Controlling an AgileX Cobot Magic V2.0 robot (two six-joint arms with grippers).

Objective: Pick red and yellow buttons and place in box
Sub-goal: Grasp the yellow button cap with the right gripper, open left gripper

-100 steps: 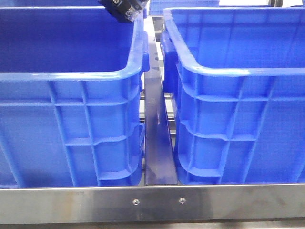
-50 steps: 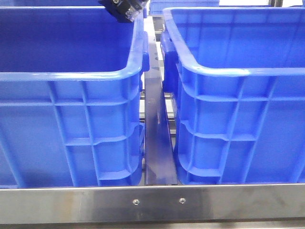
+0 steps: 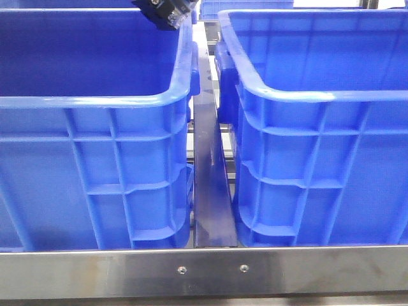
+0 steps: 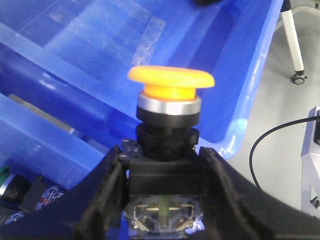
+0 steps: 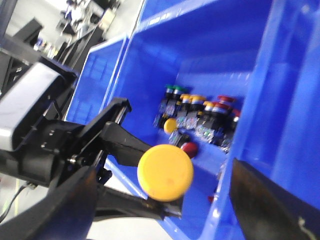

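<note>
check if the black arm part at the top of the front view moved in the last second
No. The black arm part sits in the same spot above the left blue crate's rim in all three front pictures.

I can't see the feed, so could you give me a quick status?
Left gripper shut on yellow button. Right gripper open. Nothing blocking.

The left pincer [image 4: 162, 200] clamps the black base of the yellow button [image 4: 171, 87], cap upright, a silver ring under it. Behind it lies the blue box [image 4: 235, 90], clear tape on its floor at 11 o'clock. A black cable [image 4: 272, 137] curves over grey floor at 3 o'clock.
</note>
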